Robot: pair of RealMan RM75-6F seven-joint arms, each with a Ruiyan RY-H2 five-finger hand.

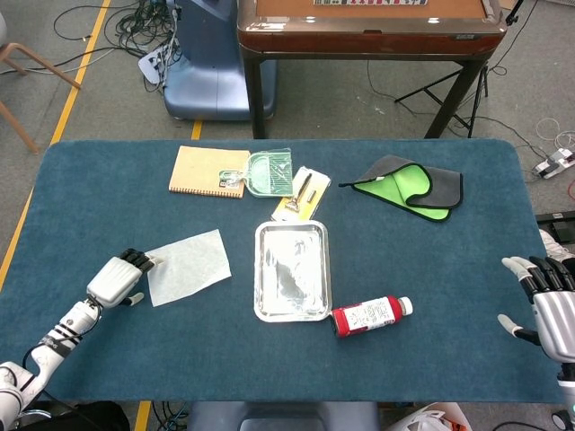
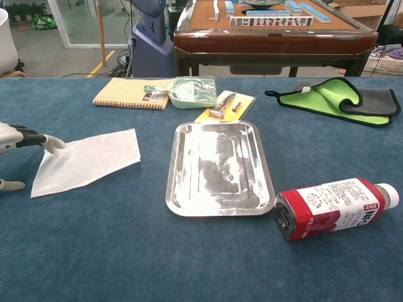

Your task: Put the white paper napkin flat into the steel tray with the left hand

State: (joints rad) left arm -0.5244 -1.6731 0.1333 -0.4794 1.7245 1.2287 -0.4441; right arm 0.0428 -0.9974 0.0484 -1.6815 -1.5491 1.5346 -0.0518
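The white paper napkin (image 1: 189,266) (image 2: 88,161) lies flat on the blue table, left of the steel tray (image 1: 291,303) (image 2: 189,204). The tray holds nothing. My left hand (image 1: 118,279) (image 2: 19,141) is at the napkin's left edge, fingers stretched toward it, and its fingertips (image 2: 53,143) touch the napkin's far-left corner. The thumb (image 2: 11,185) hangs apart below, and no grip on the paper shows. My right hand (image 1: 545,303) hovers at the table's right edge with fingers spread, holding nothing.
A red bottle (image 1: 370,315) (image 2: 332,207) lies on its side just right of the tray's near corner. Behind the tray lie a yellow card with a metal tool (image 2: 225,104), a green dish (image 2: 192,91), a notebook (image 1: 208,171) and a green-grey cloth (image 1: 409,187).
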